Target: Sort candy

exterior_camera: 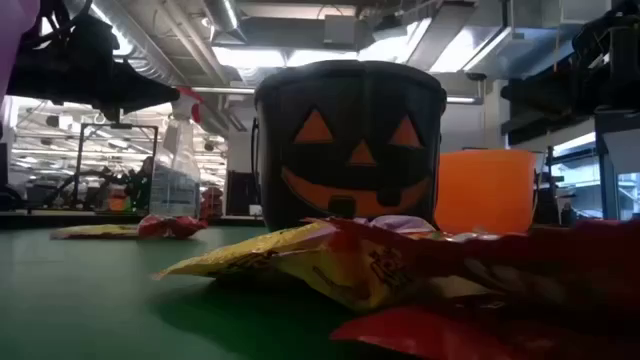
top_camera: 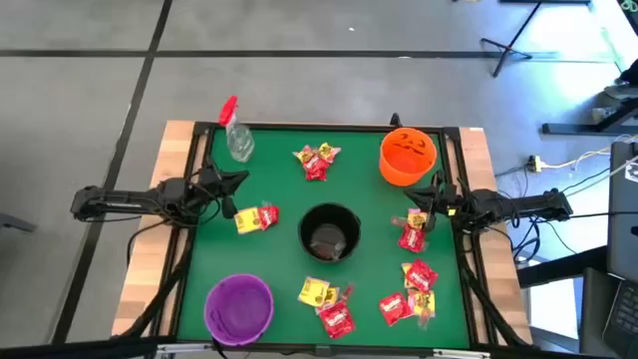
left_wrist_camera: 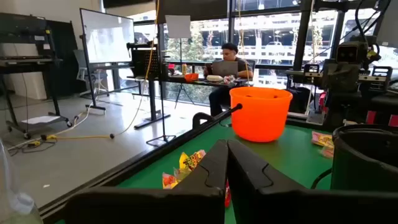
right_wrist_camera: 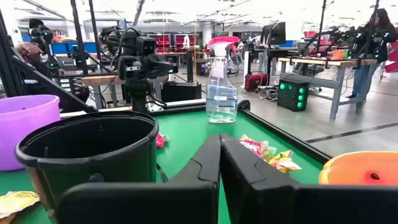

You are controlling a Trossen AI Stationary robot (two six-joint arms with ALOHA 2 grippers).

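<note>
Honestly, barely started. The red and yellow wrapped candy packets (top_camera: 317, 162) lie in loose piles all over the green felt table (top_camera: 274, 179): far middle, left of the black pumpkin-face bucket (top_camera: 330, 231), and along the near and right side. The orange plastic bowl (top_camera: 408, 155) and purple plastic bowl (top_camera: 238, 306) look empty. The left gripper (top_camera: 239, 180) and right gripper (top_camera: 418, 195) both sit closed, holding nothing, at the table's edges.

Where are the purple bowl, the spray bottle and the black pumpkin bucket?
purple bowl (top_camera: 238, 306), high view, its inside floor.
spray bottle (right_wrist_camera: 221, 98), right wrist view, its clear body.
black pumpkin bucket (exterior_camera: 350, 150), low view, its carved face.
</note>
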